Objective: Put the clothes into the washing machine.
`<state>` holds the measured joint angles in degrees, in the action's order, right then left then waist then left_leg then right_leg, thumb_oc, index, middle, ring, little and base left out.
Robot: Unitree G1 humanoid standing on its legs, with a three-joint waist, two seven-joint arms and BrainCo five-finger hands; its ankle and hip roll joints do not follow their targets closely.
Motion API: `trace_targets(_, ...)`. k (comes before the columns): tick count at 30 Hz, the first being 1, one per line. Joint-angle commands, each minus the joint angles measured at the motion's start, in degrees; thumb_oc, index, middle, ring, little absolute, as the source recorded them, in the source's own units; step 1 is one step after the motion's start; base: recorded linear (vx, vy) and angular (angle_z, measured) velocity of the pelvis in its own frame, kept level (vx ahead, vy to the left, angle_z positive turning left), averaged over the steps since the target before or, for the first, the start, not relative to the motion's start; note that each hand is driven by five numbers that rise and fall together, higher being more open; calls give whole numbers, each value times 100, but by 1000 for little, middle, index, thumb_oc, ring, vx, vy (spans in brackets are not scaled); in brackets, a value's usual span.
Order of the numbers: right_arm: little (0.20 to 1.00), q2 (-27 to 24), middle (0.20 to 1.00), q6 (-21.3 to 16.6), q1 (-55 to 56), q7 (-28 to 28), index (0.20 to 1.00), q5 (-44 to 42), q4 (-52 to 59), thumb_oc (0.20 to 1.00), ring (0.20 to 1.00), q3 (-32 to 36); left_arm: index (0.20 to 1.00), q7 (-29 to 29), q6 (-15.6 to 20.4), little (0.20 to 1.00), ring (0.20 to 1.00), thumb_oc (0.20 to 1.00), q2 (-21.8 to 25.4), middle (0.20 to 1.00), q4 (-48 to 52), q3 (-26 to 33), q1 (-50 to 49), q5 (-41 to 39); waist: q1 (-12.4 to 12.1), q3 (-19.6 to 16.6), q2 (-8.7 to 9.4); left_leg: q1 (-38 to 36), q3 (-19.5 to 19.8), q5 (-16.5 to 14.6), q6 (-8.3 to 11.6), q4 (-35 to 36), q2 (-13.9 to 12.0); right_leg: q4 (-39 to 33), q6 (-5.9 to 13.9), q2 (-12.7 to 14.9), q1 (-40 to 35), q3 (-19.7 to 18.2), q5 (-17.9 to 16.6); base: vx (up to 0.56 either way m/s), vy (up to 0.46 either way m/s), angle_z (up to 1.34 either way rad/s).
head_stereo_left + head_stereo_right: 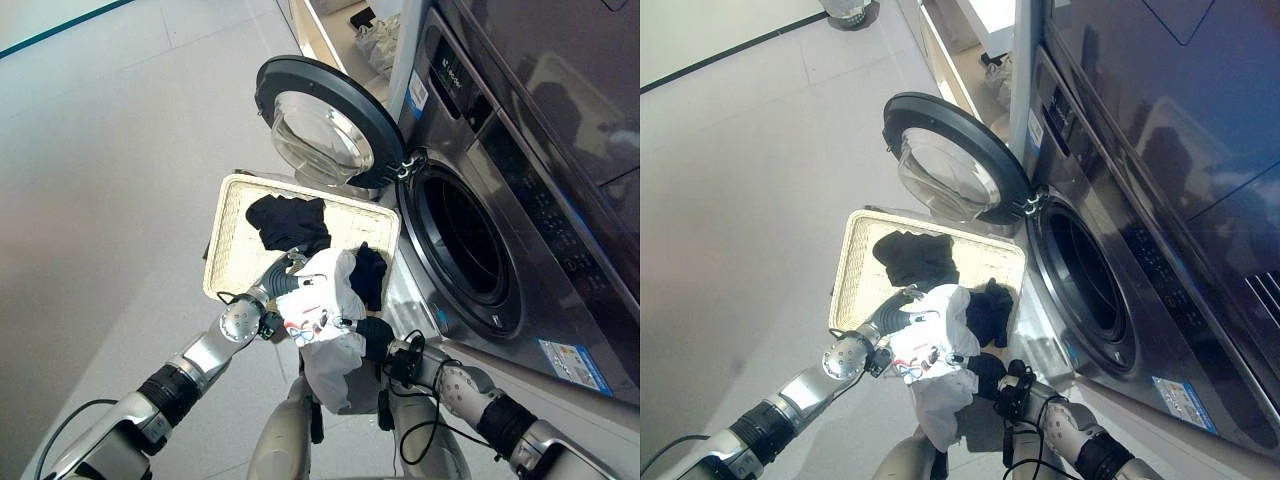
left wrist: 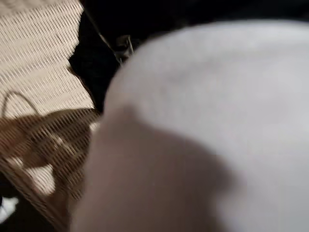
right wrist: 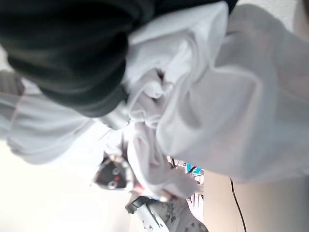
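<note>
A white garment (image 1: 325, 300) with a small coloured print hangs bunched between my two hands, above the near edge of a cream wicker basket (image 1: 225, 240). My left hand (image 1: 282, 278) is buried in its upper left side. On its lower right side, my right hand (image 1: 376, 336) is curled into the cloth. A black garment (image 1: 290, 222) lies in the basket, and another dark piece (image 1: 368, 275) sits beside the white one. To the right, the washing machine's drum (image 1: 465, 250) is open, with its round door (image 1: 325, 125) swung out behind the basket. The white garment (image 3: 217, 96) lies close against the right wrist view.
The basket stands on pale floor tiles right against the washer's front. Open floor (image 1: 110, 200) stretches to the left. A low shelf with a plastic bag stands beside the machine.
</note>
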<state>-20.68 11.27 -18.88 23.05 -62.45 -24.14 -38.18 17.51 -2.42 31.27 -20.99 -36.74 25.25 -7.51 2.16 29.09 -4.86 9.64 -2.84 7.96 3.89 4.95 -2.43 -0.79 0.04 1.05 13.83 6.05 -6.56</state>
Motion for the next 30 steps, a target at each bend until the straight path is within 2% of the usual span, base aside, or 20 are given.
trace_targets(1,200,497,200,-559,-57,-23,200,-64,399,200,200,-43,1000,1098,-3,1000,1000,1000,-102,1000,-606,439,133,-53,67,69,321,313,2,-390,-81,-574,528,627,442,50,242,-169,434,45,-55,-7)
trace_targets(2,200,528,200,-830,-30,-236,200,-109,184,200,200,126,1000,1413,54,1000,1000,1000,-290,1000,-989,655,33,-245,73,70,303,418,5,-368,-63,-613,530,710,436,65,350,-148,457,35,-32,-7)
trace_targets(4,200,535,200,-1001,-27,-310,200,-142,41,200,200,232,1000,1471,173,1000,1000,1000,-404,1000,-1227,784,-38,-297,72,70,287,471,11,-360,-56,-634,529,764,428,68,410,-139,476,39,-25,-3)
trace_targets(6,200,553,200,-1385,-99,-524,200,-270,-303,200,200,551,1000,1555,362,1000,1000,1000,-659,1000,-1766,1067,-138,-591,75,70,230,595,34,-343,-32,-692,524,906,406,77,553,-114,526,82,-25,-2)
trace_targets(7,200,575,200,-1592,-172,-661,200,-431,-505,200,200,743,1000,1535,456,1000,1000,1000,-800,1000,-2072,1206,-158,-792,80,70,195,642,42,-337,-18,-712,520,963,396,80,603,-102,557,86,-20,-1)
trace_targets(8,200,581,200,-1583,-202,-652,200,-455,-573,200,200,805,1000,1497,504,1000,1000,1000,-843,1000,-2172,1251,-162,-794,82,70,183,660,43,-337,-13,-726,518,991,391,82,625,-97,568,114,-21,0)
trace_targets(10,200,635,200,-2021,-369,-951,200,-853,-892,200,200,1179,1000,1425,627,1000,1000,1000,-1069,1000,-2580,1494,-179,-1477,106,70,95,762,50,-336,15,-782,504,1125,364,77,756,-88,639,107,-4,0)
trace_targets(17,200,619,200,-2754,-897,-1379,200,-1916,-1539,200,200,2248,1000,984,1102,1000,1000,1000,-1545,1000,-3290,1871,-389,-2262,115,70,-221,1013,90,-310,84,-909,506,1429,292,106,1092,-75,802,91,22,-1)
trace_targets(18,200,521,200,-2998,-1167,-1513,200,-2147,-1739,200,200,2667,1000,863,1240,1000,1000,1000,-1682,1000,-3425,1889,-460,-2364,92,70,-344,1128,99,-309,101,-986,520,1549,276,143,1226,-67,853,123,20,0)
trace_targets(20,200,393,200,-3279,-1437,-1694,200,-2488,-1877,200,200,3065,1000,795,1364,1000,1000,1000,-1775,1000,-3527,1847,-547,-2386,66,70,-469,1250,106,-305,111,-1068,534,1665,257,176,1359,-66,901,99,11,5)
trace_targets(21,200,345,200,-3305,-1522,-1726,200,-2540,-1923,200,200,3198,1000,749,1413,1000,1000,1000,-1802,1000,-3555,1844,-586,-2404,58,70,-505,1286,105,-302,115,-1088,536,1698,252,185,1399,-66,914,80,1,9)
trace_targets(24,200,2,200,-3873,-2031,-1955,200,-2755,-2160,200,200,3776,1000,576,1573,1000,1000,1000,-1895,1000,-3624,1762,-738,-2400,-8,70,-679,1477,115,-299,113,-1205,564,1883,218,212,1616,-63,987,67,-18,3)
trace_targets(26,200,-202,200,-4150,-2289,-2048,200,-2855,-2240,200,200,3980,1000,514,1631,1000,1000,1000,-1916,1000,-3635,1705,-793,-2375,-51,70,-751,1566,119,-306,101,-1258,579,1978,204,214,1727,-65,1018,51,-27,2)
trace_targets(28,200,-595,200,-4758,-2790,-2181,200,-2986,-2394,200,200,4269,1000,426,1702,1000,1000,1000,-1889,1000,-3578,1608,-911,-2293,-136,70,-861,1742,131,-306,77,-1349,595,2134,185,213,1930,-56,1062,35,-48,3)
trace_targets(30,200,-729,200,-5073,-2966,-2203,200,-3044,-2467,200,200,4335,1000,382,1685,1000,1000,1000,-1856,1000,-3551,1557,-928,-2294,-170,70,-893,1804,131,-306,69,-1375,587,2186,186,211,1998,-49,1075,12,-47,0)
